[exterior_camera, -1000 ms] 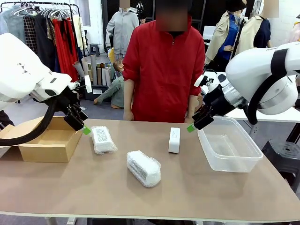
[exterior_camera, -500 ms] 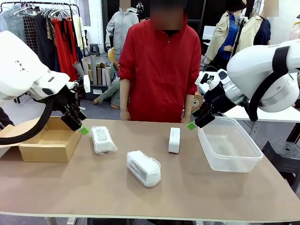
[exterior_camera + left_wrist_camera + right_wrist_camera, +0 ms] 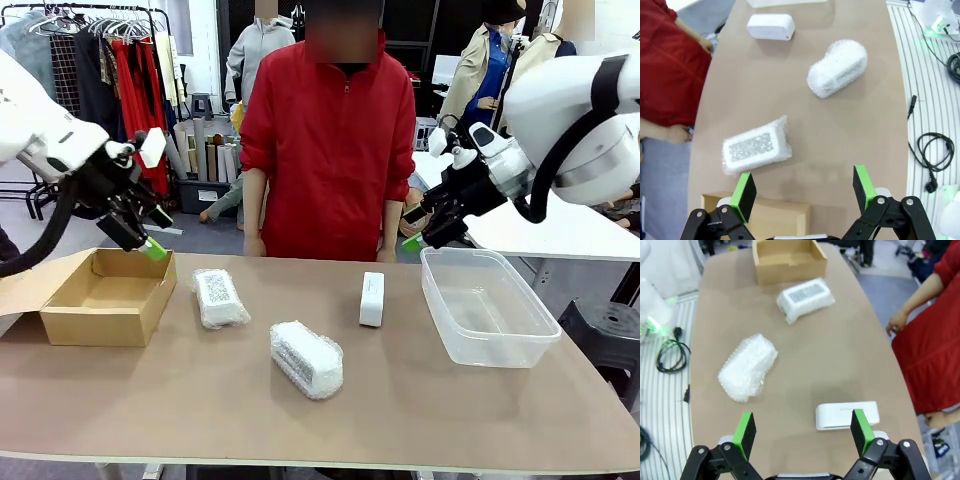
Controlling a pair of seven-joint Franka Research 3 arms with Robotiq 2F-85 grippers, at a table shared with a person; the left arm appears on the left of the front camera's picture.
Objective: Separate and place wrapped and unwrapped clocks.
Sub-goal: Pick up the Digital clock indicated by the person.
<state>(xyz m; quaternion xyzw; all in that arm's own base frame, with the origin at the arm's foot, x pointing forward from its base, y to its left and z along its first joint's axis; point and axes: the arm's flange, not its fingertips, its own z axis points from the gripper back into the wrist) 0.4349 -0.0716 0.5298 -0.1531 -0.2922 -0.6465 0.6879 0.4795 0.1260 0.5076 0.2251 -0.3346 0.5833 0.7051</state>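
Front view: we look from the robot's side across the desk (image 3: 420, 420) at the person (image 3: 330, 150) standing at its far edge. We sit slightly above the desktop, far enough back to take in its whole width.
Left wrist view: we look steeply down past the left pincer (image 3: 803, 180), from high over the cardboard box (image 3: 760, 220) end.
Right wrist view: we look down past the right pincer (image 3: 802, 417) from the opposite end, facing the box.
Shared ground: all three take in the wrapped clock by the box (image 3: 219, 297), the nearer wrapped clock (image 3: 306, 358) and the bare clock (image 3: 371, 298).

Bright, even indoor light; wrist views distorted.
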